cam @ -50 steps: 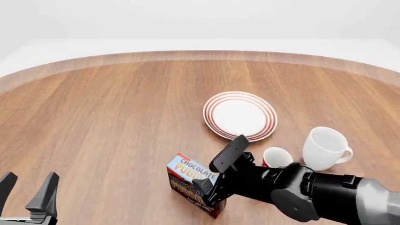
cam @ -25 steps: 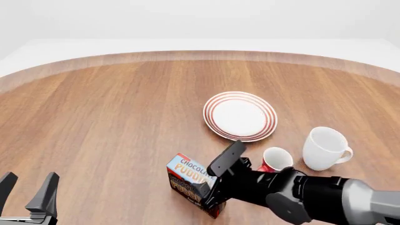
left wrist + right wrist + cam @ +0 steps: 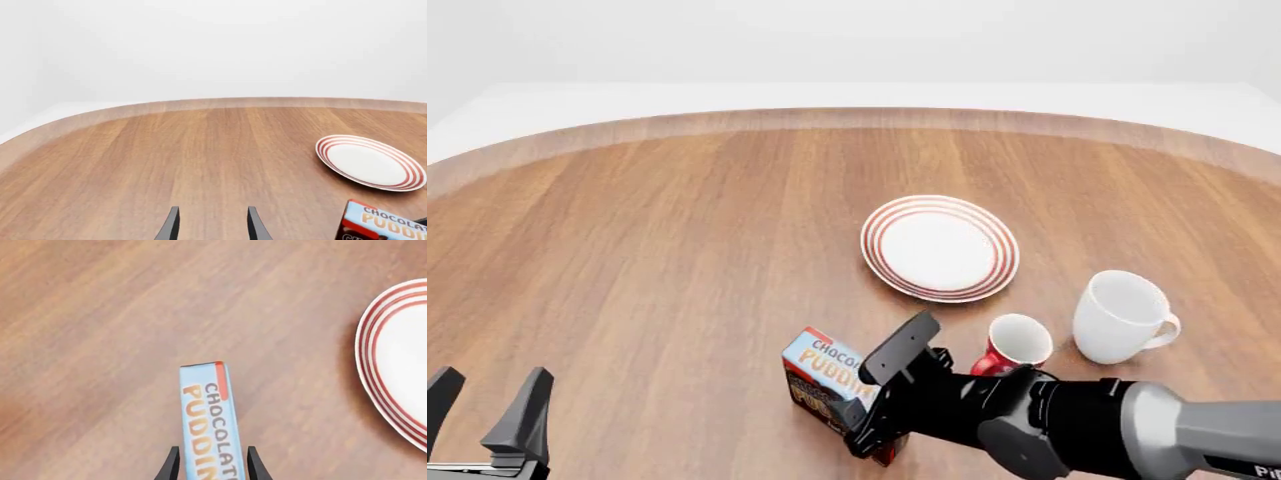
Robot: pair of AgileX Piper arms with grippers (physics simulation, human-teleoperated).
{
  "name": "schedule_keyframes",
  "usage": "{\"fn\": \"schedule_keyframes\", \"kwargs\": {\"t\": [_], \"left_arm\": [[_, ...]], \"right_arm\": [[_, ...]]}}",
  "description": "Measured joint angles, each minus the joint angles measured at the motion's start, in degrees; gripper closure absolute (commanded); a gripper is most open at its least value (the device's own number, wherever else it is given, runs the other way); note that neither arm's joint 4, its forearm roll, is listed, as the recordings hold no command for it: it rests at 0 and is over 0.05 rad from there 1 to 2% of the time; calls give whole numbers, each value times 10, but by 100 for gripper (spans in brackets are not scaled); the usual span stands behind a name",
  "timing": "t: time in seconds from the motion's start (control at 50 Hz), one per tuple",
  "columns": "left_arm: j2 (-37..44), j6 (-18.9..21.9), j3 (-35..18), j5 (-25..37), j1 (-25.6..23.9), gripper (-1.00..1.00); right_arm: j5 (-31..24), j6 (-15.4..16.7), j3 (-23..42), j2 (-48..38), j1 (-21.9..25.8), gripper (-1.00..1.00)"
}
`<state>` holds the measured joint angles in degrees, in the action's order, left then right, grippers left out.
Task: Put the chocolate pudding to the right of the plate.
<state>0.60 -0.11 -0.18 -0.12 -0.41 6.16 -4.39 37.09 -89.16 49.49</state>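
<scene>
Near the front edge of the wooden table (image 3: 667, 250), the front view shows the chocolate pudding (image 3: 825, 375) standing on a long edge, its light-blue face tilted up toward the camera. Its long axis runs from near-right to far-left, and the end nearer the arm is hidden behind the right gripper (image 3: 878, 400). That gripper straddles the carton's right end; one finger (image 3: 897, 347) rises above the box, the other lies low by its red corner. The plate (image 3: 940, 247) sits farther back and to the right, apart from the carton. A small red mug (image 3: 1010, 345) and a larger white mug (image 3: 1122, 315) stand just beyond the right arm. The left gripper (image 3: 487, 415) hovers at the lower left with fingers spread and nothing between them.

From the left wrist view, that gripper's fingers (image 3: 171, 226) stand parted over bare wood, with the plate (image 3: 371, 162) and carton (image 3: 383, 224) off to one side.

From the right wrist view, the carton (image 3: 209, 425) runs lengthwise straight between the fingers (image 3: 171, 466), which flank it closely; whether they press it cannot be told. The plate (image 3: 393, 365) lies beside.
</scene>
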Motion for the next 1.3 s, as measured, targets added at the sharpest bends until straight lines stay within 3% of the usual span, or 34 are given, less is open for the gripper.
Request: {"fn": "schedule_keyframes", "kwargs": {"t": [0.66,1.02,1.3], "left_arm": [[0,0,0,0,0,-100],[1,0,0,-1,0,-100],[2,0,0,-2,0,-100]], "right_arm": [[-9,32,11,15,8,100],[-85,87,64,82,-5,100],[-155,143,143,95,-14,100]]}}
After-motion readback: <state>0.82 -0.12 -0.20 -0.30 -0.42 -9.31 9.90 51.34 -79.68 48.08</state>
